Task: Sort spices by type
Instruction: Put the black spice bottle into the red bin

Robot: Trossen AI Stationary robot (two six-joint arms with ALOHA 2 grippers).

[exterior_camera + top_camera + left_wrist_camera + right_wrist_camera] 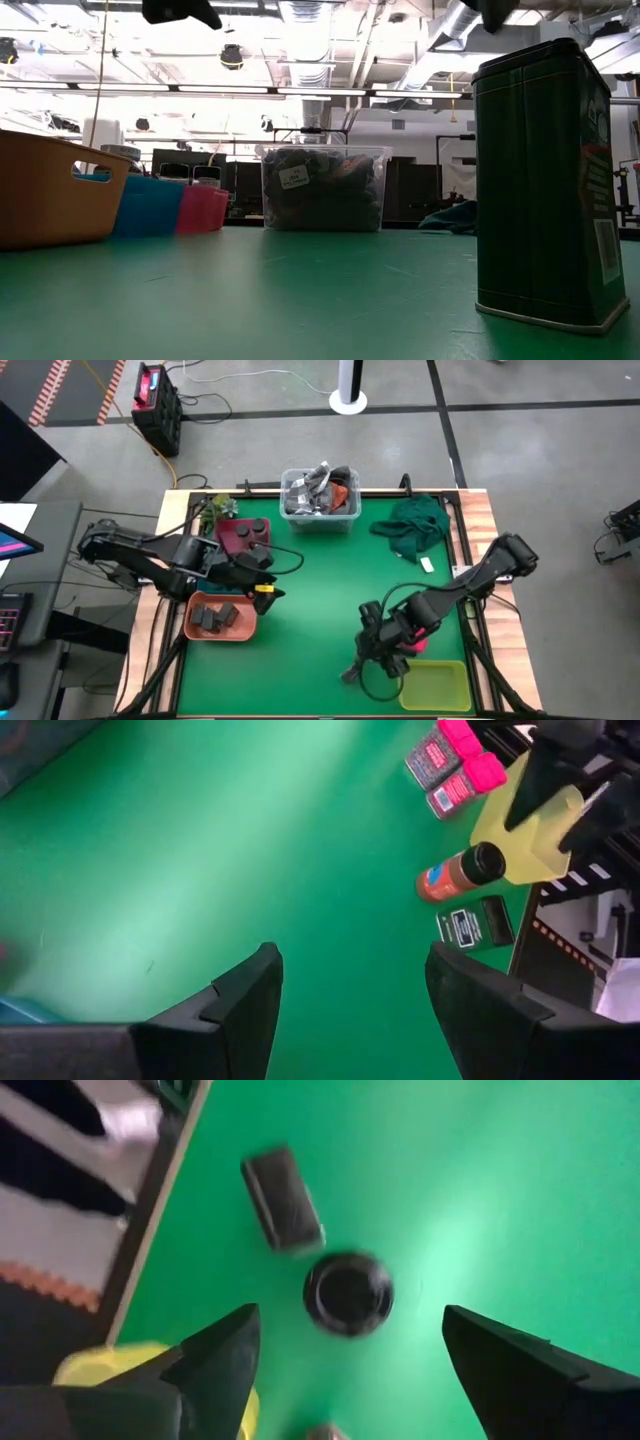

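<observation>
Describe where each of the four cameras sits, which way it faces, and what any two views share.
High: overhead, looking straight down on the green table; both arms show.
Low: at tabletop height, level toward the clear bin, a dark tin close by; arm parts at top.
Left wrist: looks past the open left gripper at the yellow tray.
Right wrist: looks past the open right gripper onto a round jar.
Shared: the clear bin, in high and low.

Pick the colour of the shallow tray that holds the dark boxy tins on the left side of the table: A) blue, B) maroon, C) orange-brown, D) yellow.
C: in the high view the orange-brown tray holds the dark boxy tins, just below the left gripper; the maroon tray behind it holds round dark jars instead.
</observation>
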